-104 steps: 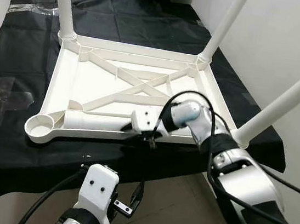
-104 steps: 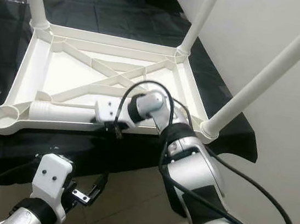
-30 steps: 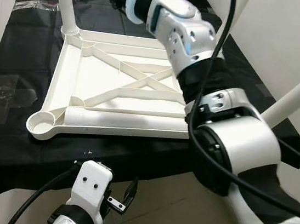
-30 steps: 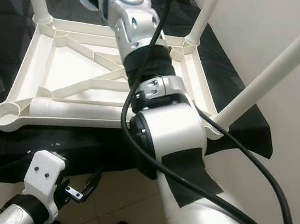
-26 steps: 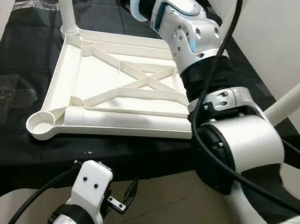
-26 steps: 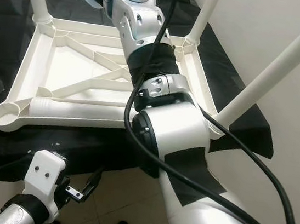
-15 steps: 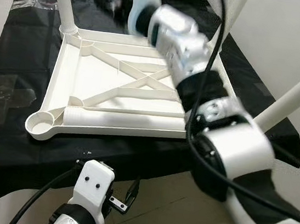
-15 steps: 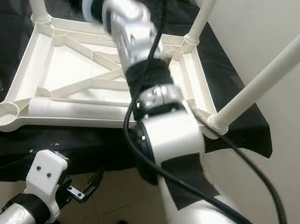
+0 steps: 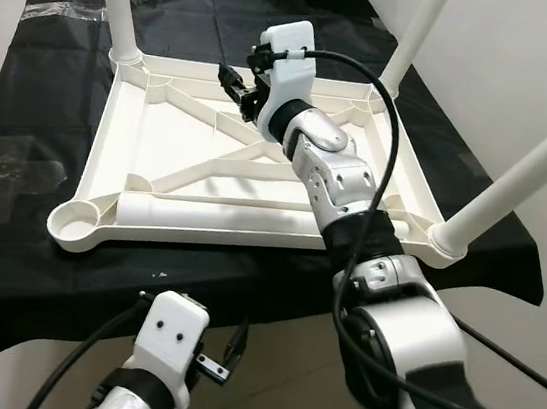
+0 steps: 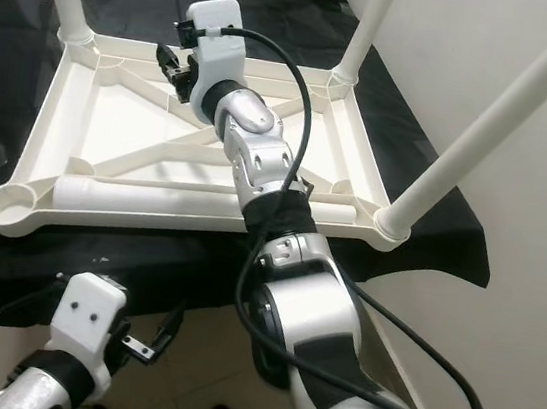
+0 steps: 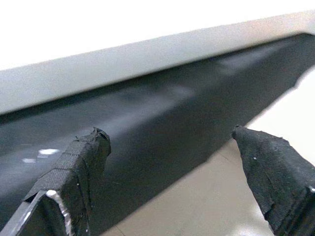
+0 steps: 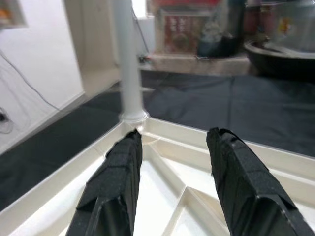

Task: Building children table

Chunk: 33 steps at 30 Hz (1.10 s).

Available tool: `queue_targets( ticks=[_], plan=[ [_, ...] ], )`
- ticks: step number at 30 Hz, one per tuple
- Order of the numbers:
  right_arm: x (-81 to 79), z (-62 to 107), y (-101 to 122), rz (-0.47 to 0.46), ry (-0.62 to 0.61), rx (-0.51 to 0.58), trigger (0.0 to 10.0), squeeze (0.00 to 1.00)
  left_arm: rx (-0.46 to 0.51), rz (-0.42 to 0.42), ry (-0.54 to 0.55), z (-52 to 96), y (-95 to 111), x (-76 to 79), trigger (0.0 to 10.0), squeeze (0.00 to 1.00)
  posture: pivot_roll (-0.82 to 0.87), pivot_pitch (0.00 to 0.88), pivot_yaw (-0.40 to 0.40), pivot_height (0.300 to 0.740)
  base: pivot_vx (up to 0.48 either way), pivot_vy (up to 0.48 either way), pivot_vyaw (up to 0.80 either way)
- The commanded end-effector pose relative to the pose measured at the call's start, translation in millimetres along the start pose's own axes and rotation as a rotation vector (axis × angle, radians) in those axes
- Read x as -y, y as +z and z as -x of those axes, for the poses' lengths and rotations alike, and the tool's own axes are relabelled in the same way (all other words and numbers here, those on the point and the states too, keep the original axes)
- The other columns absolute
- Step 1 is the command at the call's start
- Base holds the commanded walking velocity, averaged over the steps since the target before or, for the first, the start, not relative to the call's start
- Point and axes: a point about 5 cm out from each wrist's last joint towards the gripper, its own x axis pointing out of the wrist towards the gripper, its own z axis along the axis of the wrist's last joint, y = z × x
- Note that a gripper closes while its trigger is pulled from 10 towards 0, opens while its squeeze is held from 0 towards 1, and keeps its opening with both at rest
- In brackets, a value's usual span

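My right gripper (image 9: 236,87) hovers released, fingers spread, over the far ribs of the upturned table (image 9: 120,144), which lies on the black cloth (image 9: 41,53). Three legs stand fitted. The fourth leg (image 9: 216,220), a smooth white plastic tube, lies loose along the near rim at 6 o'clock. The empty round socket (image 9: 72,227) is at 8 o'clock. I should grasp the tube mid-length, then seat it squarely. My left gripper (image 9: 223,354) hangs open below the edge.

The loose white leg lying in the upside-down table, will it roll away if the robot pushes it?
Probably only a little. The loose leg is a round tube, so it could roll, but it lies in a channel of the table between the rim and a rib. It looks like stiff, light plastic.
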Motion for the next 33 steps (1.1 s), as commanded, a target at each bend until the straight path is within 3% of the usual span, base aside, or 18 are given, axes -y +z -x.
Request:
queue_targets(
  ticks=[1, 4, 6, 7, 8, 11, 13, 14, 15, 16, 17, 19, 20, 21, 23, 25, 29, 33],
  plan=[
    [-2.0, 8.9, 0.9, 0.013, 0.032, 0.061, 10.0, 0.0, -0.013, -0.008, 0.026, -1.2, -4.8, -2.4, 10.0, 0.0, 0.21, 0.116, -0.141, 0.74, 0.0, 0.0, 0.0],
    [-3.8, 20.3, -10.1, 0.03, 0.035, 0.057, 10.0, 0.0, -0.01, -0.021, 0.047, -3.4, -5.9, -6.5, 10.0, 0.0, 0.21, 0.091, -0.137, 0.74, 0.0, 0.0, 0.0],
    [-7.2, 46.2, -30.1, 0.028, 0.039, 0.046, 10.0, 0.0, -0.003, -0.043, 0.079, -6.4, -8.1, -12.5, 10.0, 0.0, 0.2, 0.055, -0.134, 0.74, 0.0, 0.0, 0.0],
    [-7.2, 46.2, -30.1, 0.028, 0.039, 0.046, 10.0, 0.0, -0.003, -0.043, 0.079, -6.4, -8.1, -12.5, 10.0, 0.0, 0.2, 0.055, -0.134, 0.74, 0.0, 0.0, 0.0],
    [-6.3, 61.0, -38.4, 0.039, 0.025, 0.044, 10.0, 0.0, -0.004, -0.039, 0.083, -6.6, -9.4, -12.5, 10.0, 0.0, 0.2, 0.045, -0.135, 0.74, 0.0, 0.0, 0.0],
    [-6.0, 70.1, -42.8, 0.048, 0.012, 0.043, 10.0, 0.0, -0.005, -0.034, 0.082, -7.1, -10.6, -12.1, 10.0, 0.0, 0.2, 0.041, -0.132, 0.74, 0.0, 0.0, 0.0],
    [-4.1, 90.0, -52.5, 0.06, -0.033, 0.041, 10.0, 0.0, -0.007, -0.027, 0.078, -8.5, -12.8, -10.6, 10.0, 0.0, 0.2, 0.018, -0.131, 0.74, 0.0, 0.0, 0.0],
    [-4.1, 90.0, -52.5, 0.06, -0.033, 0.041, 10.0, 0.0, -0.007, -0.027, 0.078, -8.5, -12.8, -10.6, 10.0, 0.0, 0.2, 0.018, -0.131, 0.74, 0.0, 0.0, 0.0],
    [-5.3, 106.5, -61.8, 0.06, -0.057, 0.023, 10.0, 0.0, -0.011, -0.014, 0.083, -9.6, -14.5, -11.2, 10.0, 0.0, 0.19, 0.009, -0.126, 0.74, 0.0, 0.0, 0.0],
    [-5.3, 106.5, -61.8, 0.06, -0.057, 0.023, 10.0, 0.0, -0.011, -0.014, 0.083, -9.6, -14.5, -11.2, 10.0, 0.0, 0.19, 0.009, -0.126, 0.74, 0.0, 0.0, 0.0],
    [-8.4, 118.6, -69.1, 0.044, -0.067, 0.0, 10.0, 0.0, -0.013, -0.009, 0.086, -10.3, -16.1, -12.0, 10.0, 0.0, 0.19, 0.0, -0.124, 0.74, 0.0, 0.0, 0.0],
    [-8.4, 118.6, -69.1, 0.044, -0.067, 0.0, 10.0, 0.0, -0.013, -0.009, 0.086, -10.3, -16.1, -12.0, 10.0, 0.0, 0.19, 0.0, -0.124, 0.74, 0.0, 0.0, 0.0],
    [-13.4, 136.8, -79.6, 0.039, -0.085, -0.043, 10.0, 0.0, -0.017, -0.007, 0.087, -11.8, -19.0, -12.8, 10.0, 0.0, 0.19, 0.0, -0.123, 0.74, 0.0, 0.0, 0.0],
    [-13.4, 136.8, -79.6, 0.039, -0.085, -0.043, 10.0, 0.0, -0.017, -0.007, 0.087, -11.8, -19.0, -12.8, 10.0, 0.0, 0.19, 0.0, -0.123, 0.74, 0.0, 0.0, 0.0],
    [-16.5, 154.0, -90.6, 0.03, -0.118, -0.088, 10.0, 0.0, -0.029, -0.001, 0.08, -13.3, -23.1, -11.3, 10.0, 0.0, 0.19, 0.0, -0.124, 0.74, 0.0, 0.0, 0.0],
    [-16.5, 154.0, -90.6, 0.03, -0.118, -0.088, 10.0, 0.0, -0.029, -0.001, 0.08, -13.3, -23.1, -11.3, 10.0, 0.0, 0.19, 0.0, -0.124, 0.74, 0.0, 0.0, 0.0],
    [-17.5, 175.3, -96.0, 0.023, -0.213, -0.116, 10.0, 0.0, -0.029, 0.006, 0.073, -14.0, -26.6, -7.5, 10.0, 0.0, 0.19, 0.0, -0.124, 0.74, 0.0, 0.0, 0.0],
    [-17.0, 185.8, -100.8, 0.027, -0.264, -0.132, 10.0, 0.0, -0.031, 0.013, 0.074, -14.3, -29.0, -5.0, 10.0, 0.0, 0.18, 0.0, -0.121, 0.74, 0.0, 0.0, 0.0]
  ],
)
